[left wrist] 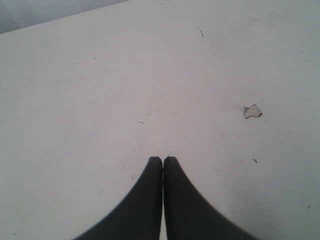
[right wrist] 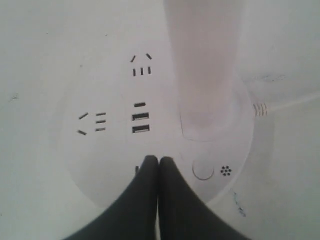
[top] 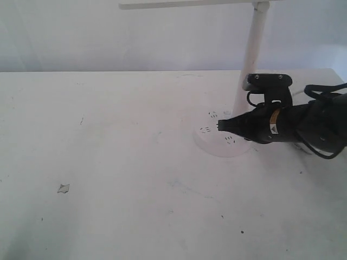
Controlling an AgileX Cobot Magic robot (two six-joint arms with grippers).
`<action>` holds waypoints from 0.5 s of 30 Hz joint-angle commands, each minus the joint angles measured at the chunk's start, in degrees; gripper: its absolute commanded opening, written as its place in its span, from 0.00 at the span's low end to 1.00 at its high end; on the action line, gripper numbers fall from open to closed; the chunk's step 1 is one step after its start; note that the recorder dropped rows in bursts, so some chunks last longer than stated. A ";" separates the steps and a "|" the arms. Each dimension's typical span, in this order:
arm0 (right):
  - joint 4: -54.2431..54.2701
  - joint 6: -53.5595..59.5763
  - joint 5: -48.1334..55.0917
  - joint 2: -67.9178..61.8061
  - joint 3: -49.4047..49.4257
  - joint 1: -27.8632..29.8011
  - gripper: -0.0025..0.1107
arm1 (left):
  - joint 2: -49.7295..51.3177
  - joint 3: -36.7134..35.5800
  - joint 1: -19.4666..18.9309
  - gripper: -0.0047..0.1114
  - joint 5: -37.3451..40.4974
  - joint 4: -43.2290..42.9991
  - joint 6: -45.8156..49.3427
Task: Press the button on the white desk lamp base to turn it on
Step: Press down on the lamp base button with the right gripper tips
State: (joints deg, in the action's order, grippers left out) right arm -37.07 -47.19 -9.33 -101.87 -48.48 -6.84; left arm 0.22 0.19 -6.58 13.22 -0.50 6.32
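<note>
The white desk lamp base (top: 214, 142) is a round disc with socket holes, standing at the right of the white table, and its tall stem (top: 250, 59) rises from it. My right gripper (top: 219, 125) hovers shut over the disc. In the right wrist view the base (right wrist: 100, 155) shows its socket holes and dark USB slots (right wrist: 140, 123). There the round button (right wrist: 203, 170) lies just beside my shut right gripper (right wrist: 159, 160), with a cluster of small holes (right wrist: 226, 171) next to it. My left gripper (left wrist: 163, 160) is shut over bare table, holding nothing.
The lamp's flat head (top: 184, 4) runs along the top of the exterior view. A white cord (right wrist: 285, 104) leaves the base. A small chipped mark (top: 63, 188) sits on the table at the left, also the mark (left wrist: 252, 111) in the left wrist view.
</note>
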 commanded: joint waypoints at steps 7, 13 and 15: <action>0.04 3.92 2.06 -4.47 -2.32 -0.05 0.02 | -0.22 -0.19 -0.03 0.04 0.04 0.07 -0.06; 0.04 5.02 -0.68 -4.59 -2.45 -0.05 0.02 | -0.22 -0.19 -0.03 0.04 0.04 0.07 -0.06; 0.04 5.23 -0.58 -4.59 -2.45 -0.05 0.02 | -0.22 -0.19 -0.03 0.04 0.04 0.07 -0.06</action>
State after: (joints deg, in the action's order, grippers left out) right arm -37.07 -43.09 -9.16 -106.47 -50.74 -6.84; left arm 0.22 0.19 -6.58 13.22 -0.50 6.32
